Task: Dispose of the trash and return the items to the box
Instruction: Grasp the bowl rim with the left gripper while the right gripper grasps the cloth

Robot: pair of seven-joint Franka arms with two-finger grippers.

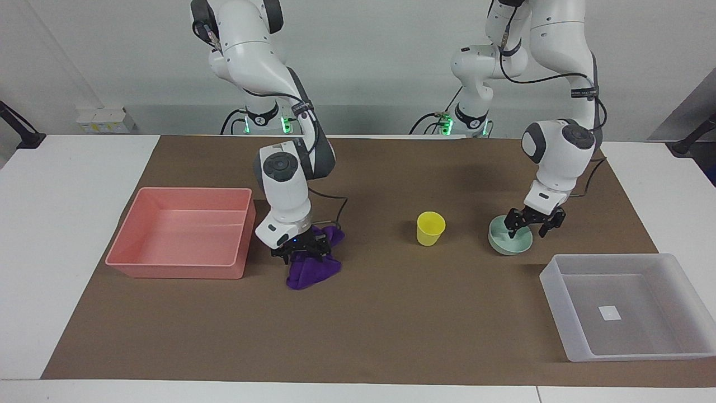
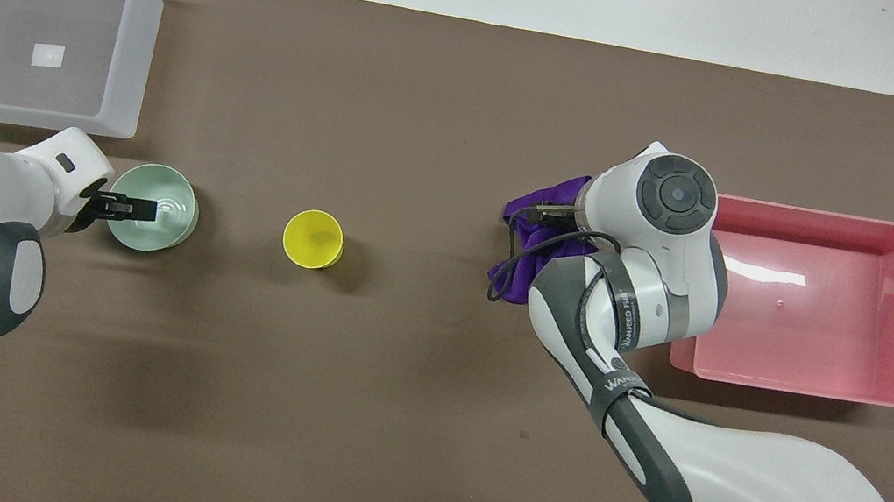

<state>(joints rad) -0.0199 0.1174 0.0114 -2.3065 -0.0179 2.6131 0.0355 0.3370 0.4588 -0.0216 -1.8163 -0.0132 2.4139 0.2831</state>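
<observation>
R gripper (image 1: 302, 251) down on purple rag (image 1: 316, 270), fingers spread, pressed into the cloth; rag on mat beside pink tray (image 1: 168, 263). L gripper (image 1: 527, 224) spread over rim of mint bowl (image 1: 506, 243). Yellow cup (image 1: 430, 228) between rag and bowl. Clear box (image 1: 576, 336) near bowl, toward L arm's end.

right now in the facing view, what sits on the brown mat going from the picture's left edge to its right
pink tray → purple rag, with the right gripper down on it → yellow cup → green bowl, with the left gripper at its rim → clear box
</observation>
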